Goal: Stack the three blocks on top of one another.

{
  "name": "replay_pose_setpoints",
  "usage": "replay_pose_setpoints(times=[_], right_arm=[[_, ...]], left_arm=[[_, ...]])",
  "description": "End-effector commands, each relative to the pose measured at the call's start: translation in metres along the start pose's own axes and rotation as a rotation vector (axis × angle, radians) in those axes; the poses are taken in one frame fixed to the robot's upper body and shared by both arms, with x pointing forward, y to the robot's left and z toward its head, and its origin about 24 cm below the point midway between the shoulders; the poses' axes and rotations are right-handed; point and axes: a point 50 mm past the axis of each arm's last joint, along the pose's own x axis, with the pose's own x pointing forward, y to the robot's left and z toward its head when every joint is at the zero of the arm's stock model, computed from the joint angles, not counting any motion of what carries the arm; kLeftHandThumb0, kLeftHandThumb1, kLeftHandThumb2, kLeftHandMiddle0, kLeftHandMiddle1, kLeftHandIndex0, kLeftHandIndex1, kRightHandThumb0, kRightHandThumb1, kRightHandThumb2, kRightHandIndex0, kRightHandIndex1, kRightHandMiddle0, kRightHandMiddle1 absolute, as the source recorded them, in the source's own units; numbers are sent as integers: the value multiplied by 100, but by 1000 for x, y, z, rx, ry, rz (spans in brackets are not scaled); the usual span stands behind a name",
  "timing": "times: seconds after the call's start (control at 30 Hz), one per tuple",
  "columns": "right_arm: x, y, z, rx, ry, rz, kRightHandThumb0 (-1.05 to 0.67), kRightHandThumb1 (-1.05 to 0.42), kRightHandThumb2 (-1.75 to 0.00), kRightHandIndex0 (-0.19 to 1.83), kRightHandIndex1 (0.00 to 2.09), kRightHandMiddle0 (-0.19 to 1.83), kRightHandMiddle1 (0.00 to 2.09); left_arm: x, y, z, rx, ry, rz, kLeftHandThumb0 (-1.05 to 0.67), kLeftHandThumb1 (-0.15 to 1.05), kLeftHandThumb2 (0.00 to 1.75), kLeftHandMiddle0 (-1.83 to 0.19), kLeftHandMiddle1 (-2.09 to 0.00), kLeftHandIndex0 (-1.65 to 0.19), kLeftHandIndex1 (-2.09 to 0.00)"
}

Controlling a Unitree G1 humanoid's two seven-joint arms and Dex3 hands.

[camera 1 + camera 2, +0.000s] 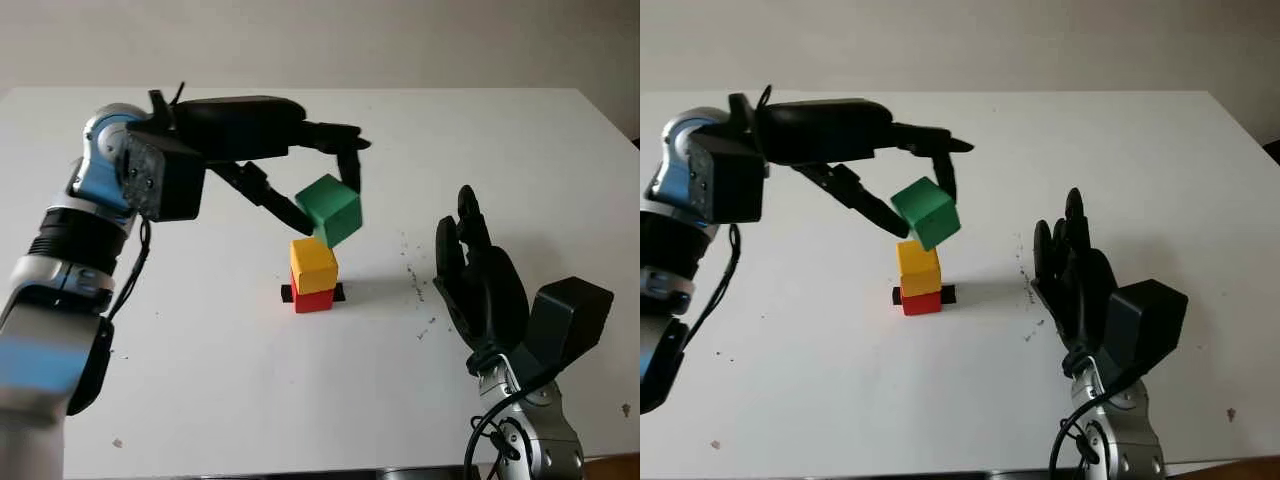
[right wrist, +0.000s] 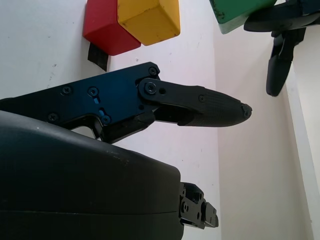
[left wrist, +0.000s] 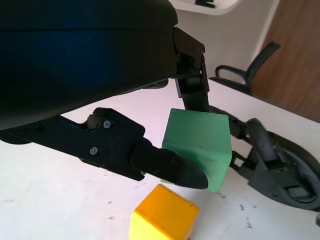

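right hand (image 1: 480, 280) open | left hand (image 1: 325, 185) holds tilted green block (image 1: 330, 208)

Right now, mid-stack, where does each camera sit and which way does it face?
Left and right eye views: head stereo pair, looking forward and down at the white table; the left arm enters from the left, the right arm from below.
Left wrist view: close on the left robot hand gripping the tilted green block above the yellow block.
Right wrist view: beside the open right robot hand, facing the yellow block on the red block.
All views share the green and yellow blocks.
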Motion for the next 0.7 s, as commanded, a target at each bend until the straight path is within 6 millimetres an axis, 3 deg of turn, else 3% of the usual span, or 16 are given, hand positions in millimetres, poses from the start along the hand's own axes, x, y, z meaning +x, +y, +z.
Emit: replay_pose_setpoints(times=[0.0, 0.67], right_arm=[[-2, -3, 3, -11, -19, -7, -66, -105, -56, -19, 0, -19, 0], [-3, -2, 1, -18, -3, -6, -64, -105, -55, -19, 0, -19, 0]], left_arm=[[5, 8, 5, 33, -30, 4, -48, 105, 15, -18, -5, -23, -161], [6, 19, 4, 132, 37, -88, -46, 105, 19, -13, -4, -20, -164]])
